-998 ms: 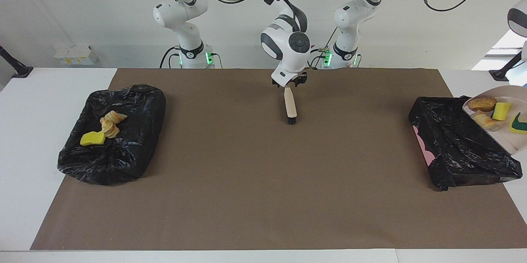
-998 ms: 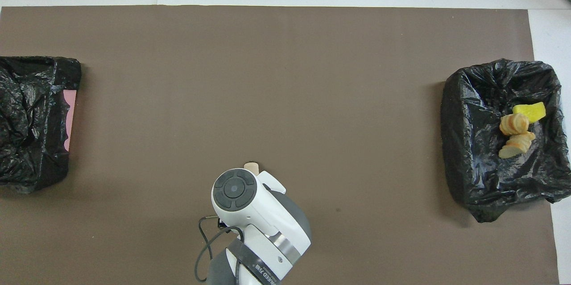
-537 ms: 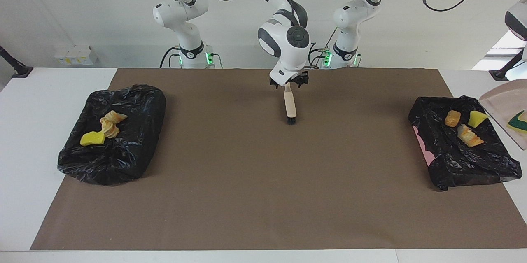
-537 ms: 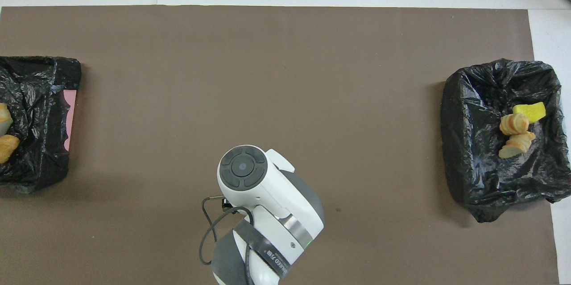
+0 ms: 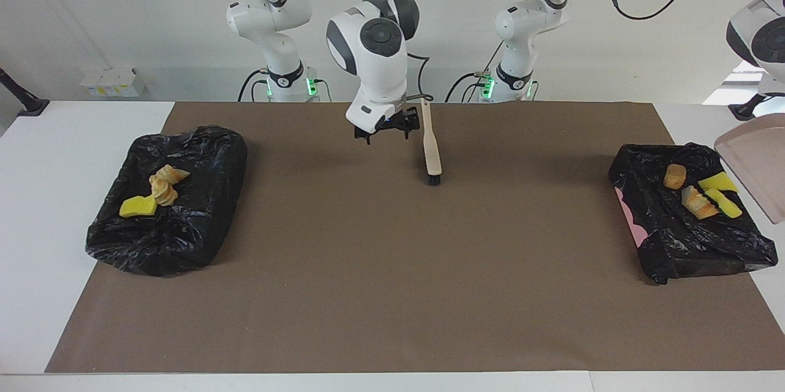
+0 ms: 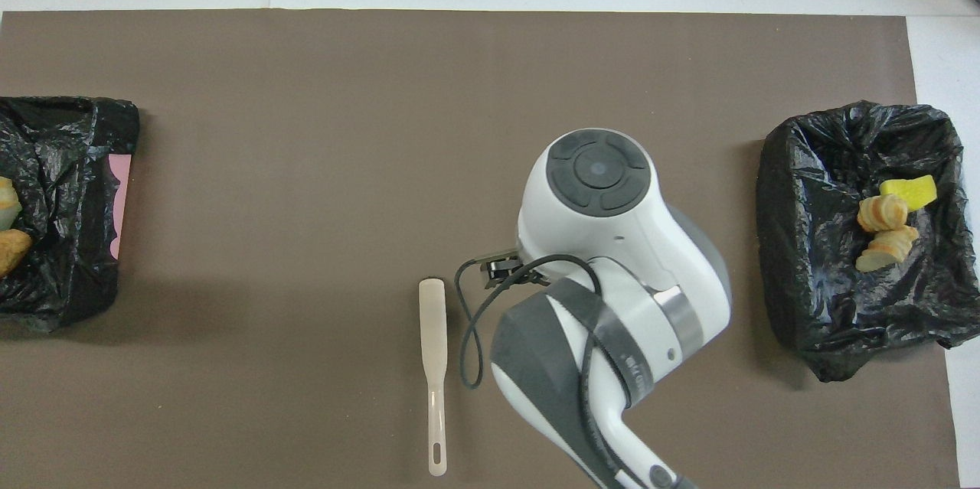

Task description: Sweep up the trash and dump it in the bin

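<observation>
We are hovering our right gripper (image 5: 385, 132), fingers apart, beside the brush (image 5: 432, 148); trash (image 5: 699, 192) is lying close together in the bin (image 5: 693, 238).

White surface (image 5: 43, 208) carried large brown mat (image 5: 392, 294), mat edges short of surface ends. Plain white wall (image 5: 122, 24) rose along the robots' end of surface. Small white box with yellow labels (image 5: 112, 81) sat at wall foot. Black stand feet (image 5: 24, 103) rested at surface corners. Bright daylight patch (image 5: 733, 88) showed toward left arm's end. Lighting even, shadows soft.
</observation>
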